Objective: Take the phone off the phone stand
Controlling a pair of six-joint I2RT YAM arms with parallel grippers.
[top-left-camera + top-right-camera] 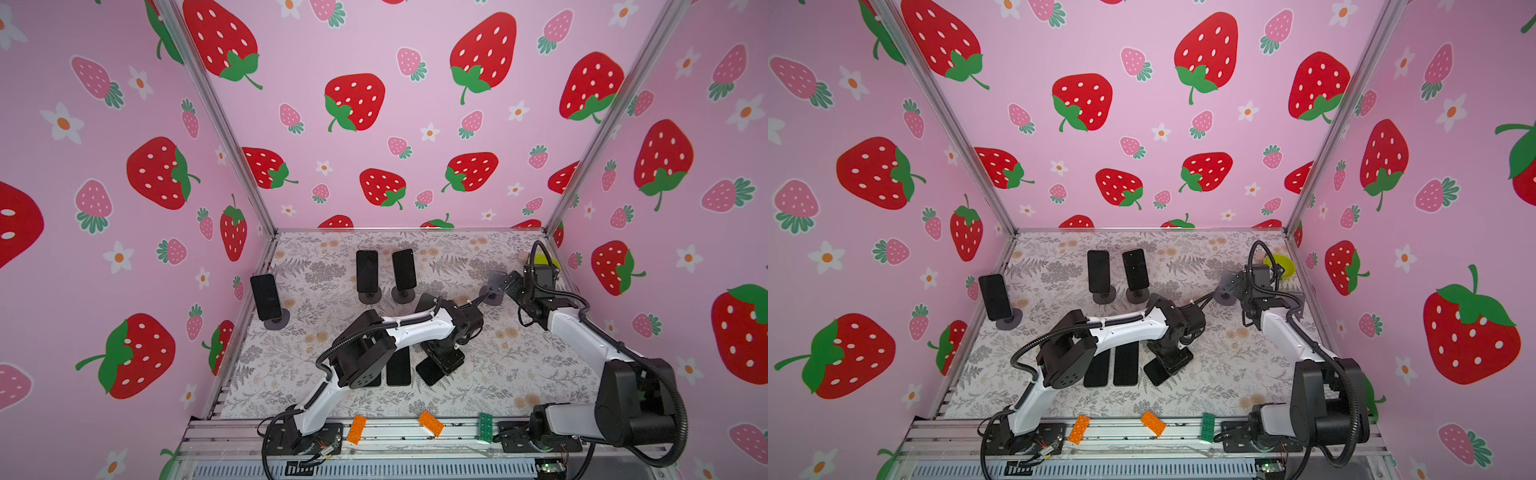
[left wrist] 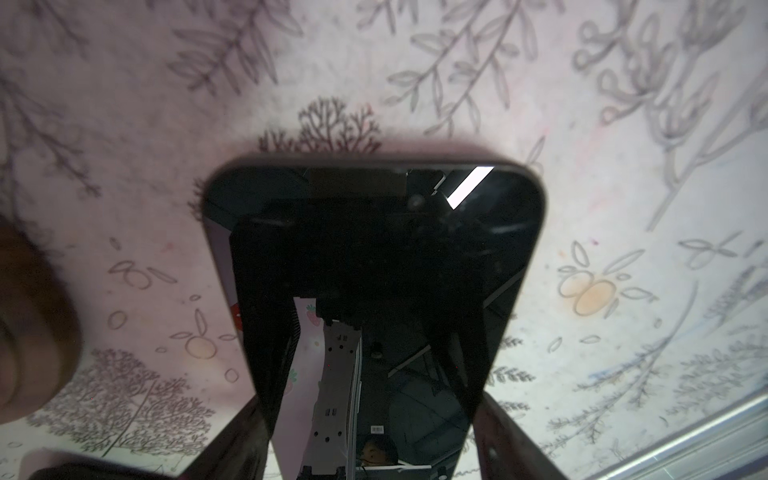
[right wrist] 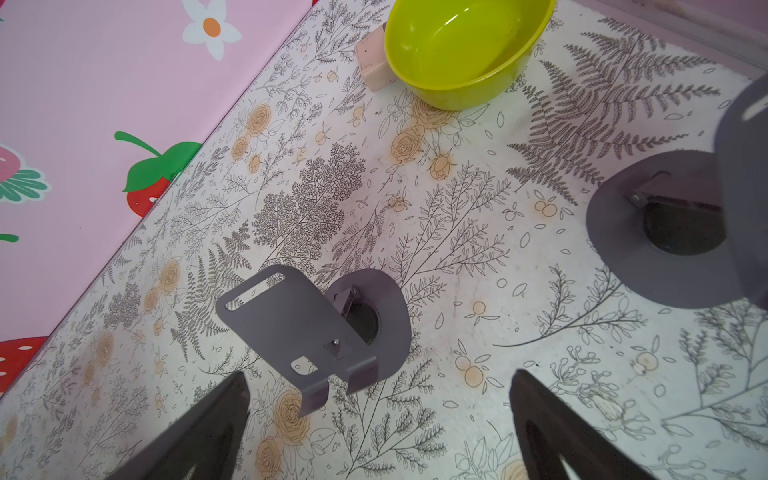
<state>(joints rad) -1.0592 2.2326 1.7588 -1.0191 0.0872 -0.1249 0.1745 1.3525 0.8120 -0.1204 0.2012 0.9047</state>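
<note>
Floral desk (image 1: 519,374), left gripper (image 1: 442,359) closing on phone (image 2: 374,257) at front centre, phone just beside two flat phones (image 1: 1125,363), right gripper (image 3: 379,374) spread wide above grey phone stand (image 3: 291,328) at right rear, well apart from that phone.

- Pink walls (image 1: 395,124) printed with strawberries and flowers, on the left, far and right sides.
- Floral sheet (image 1: 519,374) covering the floor.
- Metal posts (image 1: 216,116) in the far corners.
- Metal rail (image 1: 395,431) along the near edge.

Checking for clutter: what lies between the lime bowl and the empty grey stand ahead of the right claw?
Nothing: the right wrist view shows bare floral mat between bowl and stand.
</note>
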